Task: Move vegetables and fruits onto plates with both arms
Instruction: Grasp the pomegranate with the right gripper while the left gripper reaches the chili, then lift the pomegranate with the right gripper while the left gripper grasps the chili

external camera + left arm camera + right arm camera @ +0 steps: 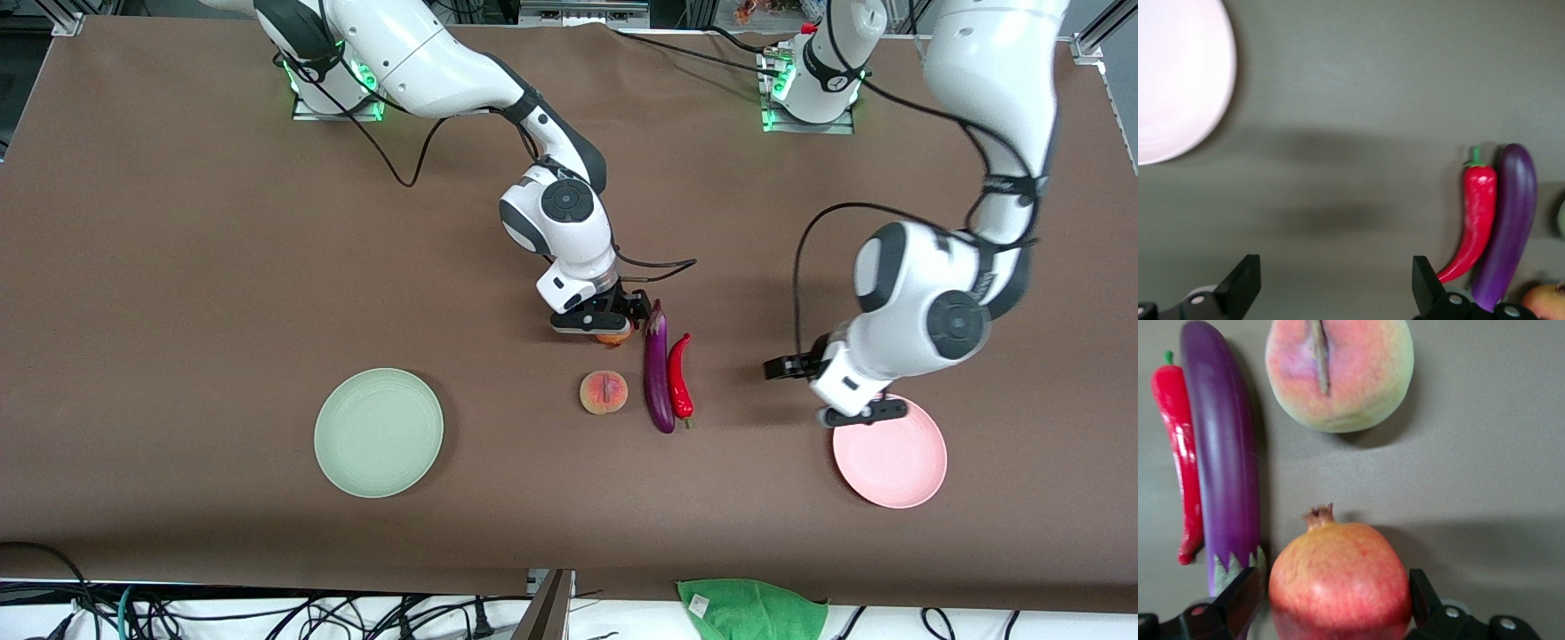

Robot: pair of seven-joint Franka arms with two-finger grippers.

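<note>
Brown matte tabletop [178,267]: right gripper [1331,613] spread around round pomegranate [1338,583] (perhaps touching); left gripper [1331,287] spread.

— Do we see any readable writing, label, brand, number or sign in these views?

— We find none. The small white tag sewn on the crumpled green cloth [752,610] at the table's near edge is the only thing that might carry print, and we cannot make out a single character on it.

— And on the white jointed arms, or on the plates and the produce?

— We read nothing there either: their surfaces show us no letters and no figures.
</note>
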